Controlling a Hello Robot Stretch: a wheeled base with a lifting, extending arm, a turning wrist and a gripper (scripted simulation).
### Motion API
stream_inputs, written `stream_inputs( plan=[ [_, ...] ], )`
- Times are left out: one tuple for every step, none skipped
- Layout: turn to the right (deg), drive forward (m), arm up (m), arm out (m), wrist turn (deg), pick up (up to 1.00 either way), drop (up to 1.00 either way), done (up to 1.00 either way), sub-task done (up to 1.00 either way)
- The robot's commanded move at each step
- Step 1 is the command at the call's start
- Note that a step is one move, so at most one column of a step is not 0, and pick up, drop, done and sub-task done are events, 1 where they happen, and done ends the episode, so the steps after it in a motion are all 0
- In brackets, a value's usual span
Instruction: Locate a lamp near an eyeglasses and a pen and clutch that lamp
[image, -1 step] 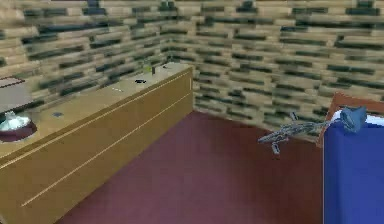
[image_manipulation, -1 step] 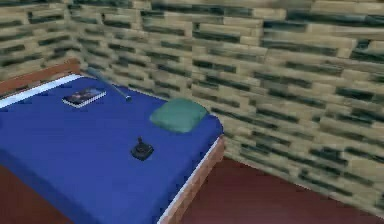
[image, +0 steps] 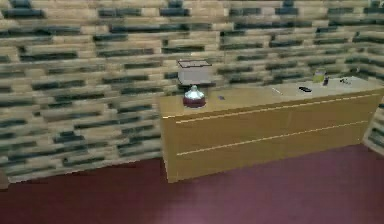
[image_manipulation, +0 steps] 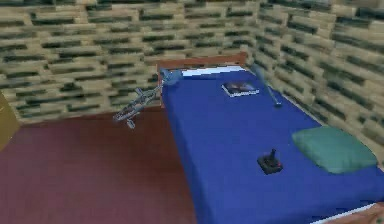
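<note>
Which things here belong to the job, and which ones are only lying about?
Job: lamp on the dresser; small dark item farther along its top, too small to name.
Lying about: bed, green pillow, flat dark item near the headboard.

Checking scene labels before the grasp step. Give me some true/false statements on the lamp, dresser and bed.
1. The lamp stands on the dresser. True.
2. In the forward view the lamp is at the dresser's right end. False: it stands at the left end; smaller things lie further right on the top.
3. The bed has a red cover. False: the bed has a blue cover; it is the floor that is dark red.
4. A green pillow lies on the bed. True.
5. The dresser stands against a stone-patterned wall. True.
</note>
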Motion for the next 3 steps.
stream_inputs(
  plan=[
    [-45.0,0.0,0.0,0.0,0.0,0.0,0.0,0.0,0.0],
    [-15.0,0.0,0.0,0.0,0.0,0.0,0.0,0.0,0.0],
    [0.0,1.0,0.0,0.0,0.0,0.0,0.0,0.0,0.0]
  ],
)
